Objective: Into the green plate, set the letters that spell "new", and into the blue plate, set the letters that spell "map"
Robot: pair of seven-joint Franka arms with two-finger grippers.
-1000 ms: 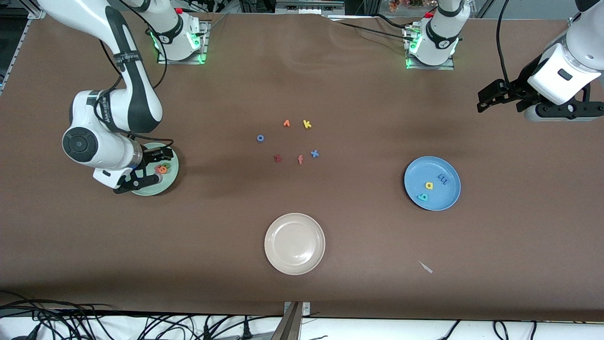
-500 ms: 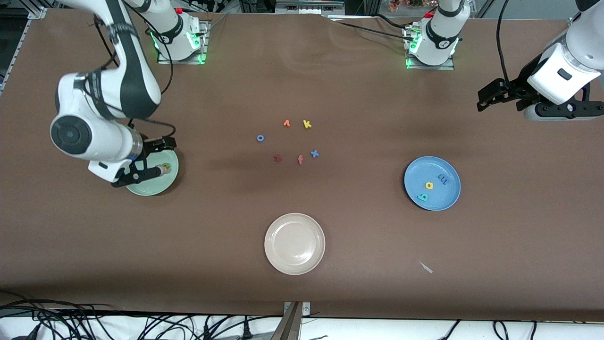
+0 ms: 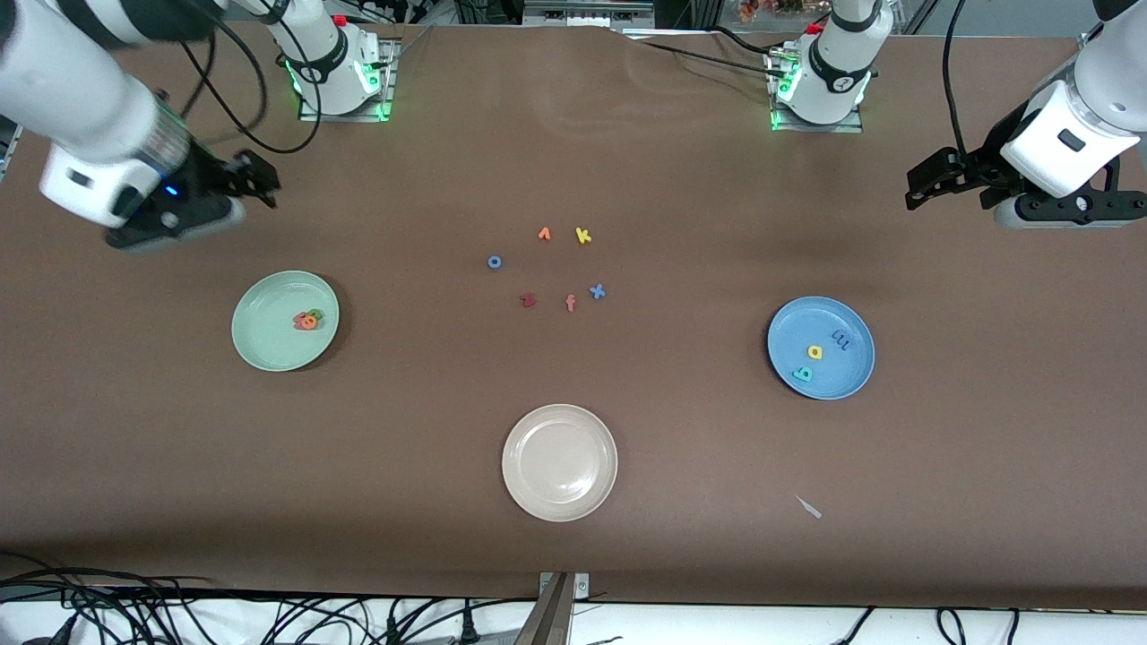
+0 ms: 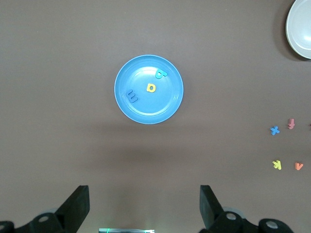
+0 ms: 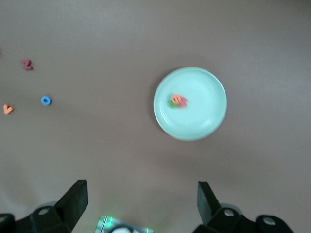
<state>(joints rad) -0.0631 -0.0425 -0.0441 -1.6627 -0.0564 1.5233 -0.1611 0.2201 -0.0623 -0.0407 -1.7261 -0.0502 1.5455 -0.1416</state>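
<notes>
Blue plate (image 4: pixel 167 109) holds blue "m" (image 4: pixel 132 96), yellow "a" (image 4: pixel 151 87), teal "p" (image 4: pixel 160 74); left jaws wide apart.

White arms; black grippers; black cables; green-lit bases.

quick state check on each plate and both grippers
green plate: holds three bunched letters
blue plate: holds m, a, p, spread apart
cream plate: empty
left gripper: open, empty, waiting
right gripper: open, empty, above table
</notes>
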